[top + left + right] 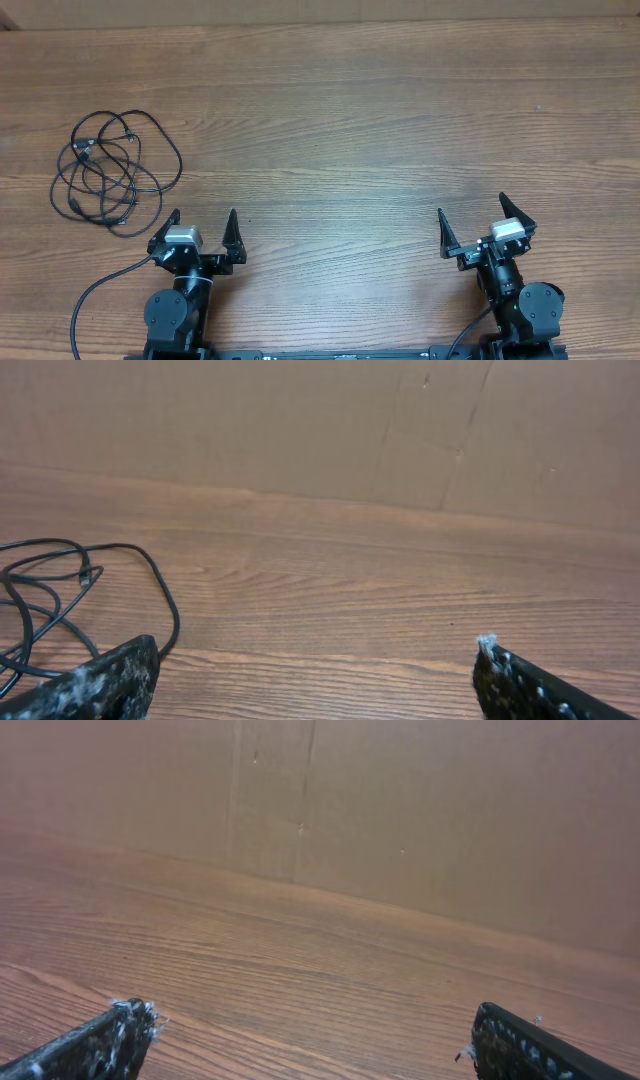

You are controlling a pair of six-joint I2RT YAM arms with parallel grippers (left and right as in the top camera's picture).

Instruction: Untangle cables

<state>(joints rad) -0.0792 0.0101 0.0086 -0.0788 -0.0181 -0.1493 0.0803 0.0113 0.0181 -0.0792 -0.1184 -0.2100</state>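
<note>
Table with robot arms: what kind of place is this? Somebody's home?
Probably a robot practice bench in a lab, not a home. A left pincer and a right pincer stand open at a wooden table, a cardboard-looking wall stands behind it, and a tangle of cables lies on it.

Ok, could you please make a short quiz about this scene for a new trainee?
1. Which hand is nearer the cables: A, the left hand; B, the right hand?
2. True or false: the cables lie separated and straight.
3. Fill in: both hands are ____, holding nothing.
Key: 1 A. 2 False: they lie in one tangled, looped bundle on the table. 3 open.
</note>
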